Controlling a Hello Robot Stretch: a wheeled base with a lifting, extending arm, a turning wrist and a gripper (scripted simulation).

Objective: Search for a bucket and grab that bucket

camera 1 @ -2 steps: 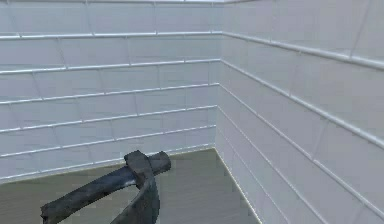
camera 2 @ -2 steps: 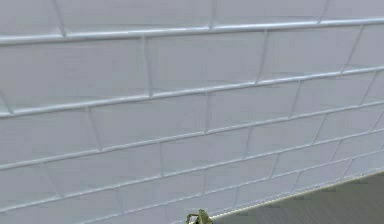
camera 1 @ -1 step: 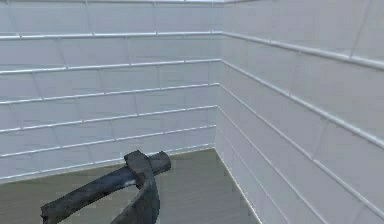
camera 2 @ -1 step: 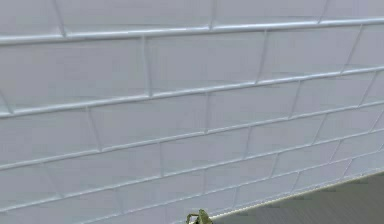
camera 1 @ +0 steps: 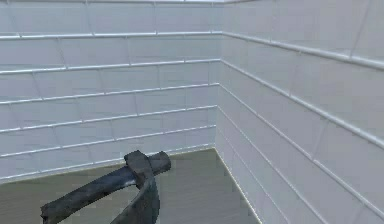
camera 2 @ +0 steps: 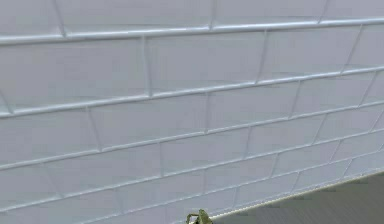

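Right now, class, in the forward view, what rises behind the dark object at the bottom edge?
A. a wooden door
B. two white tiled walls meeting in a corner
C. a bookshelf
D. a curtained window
B: behind the dark object, two white tiled walls meet in a corner above the grey floor.

A smooth, dark grey-green floor (camera 1: 195,185) is shown. A dark blue-grey, curved, bar-like object (camera 1: 100,190) is seen low over it; whether it is rested on the floor cannot be told.
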